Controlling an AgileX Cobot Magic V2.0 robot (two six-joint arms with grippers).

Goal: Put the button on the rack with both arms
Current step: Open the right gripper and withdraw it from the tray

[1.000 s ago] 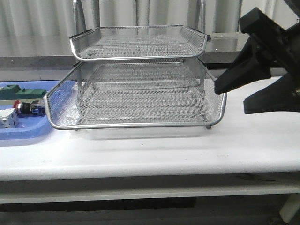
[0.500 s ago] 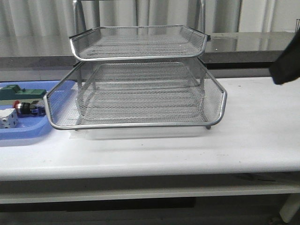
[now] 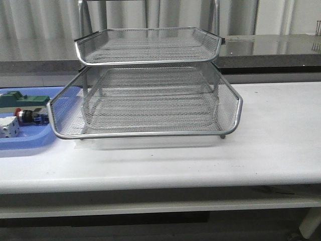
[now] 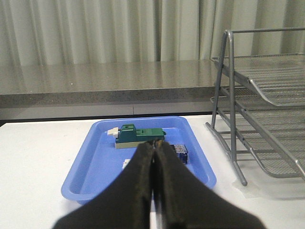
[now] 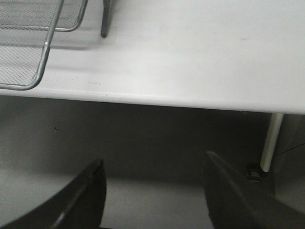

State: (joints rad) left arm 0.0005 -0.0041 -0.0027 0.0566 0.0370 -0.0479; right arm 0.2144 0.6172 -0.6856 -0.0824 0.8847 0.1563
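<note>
1. The button (image 3: 29,116) sits in the blue tray (image 3: 30,143), left of the rack (image 3: 150,100).
2. Left gripper (image 4: 155,149) is pinched together, holding nothing; right gripper (image 5: 152,167) gapes wide, empty.
3. I'd spread the left fingers before dropping over the red cap.

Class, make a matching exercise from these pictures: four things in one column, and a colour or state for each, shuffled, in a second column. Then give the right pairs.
1. button
2. rack
3. left gripper
4. right gripper

A. fingers wide apart
B. silver wire mesh
C. red cap, lying in the blue tray
D. fingers pressed together, holding nothing

Pairs: 1-C, 2-B, 3-D, 4-A
</note>
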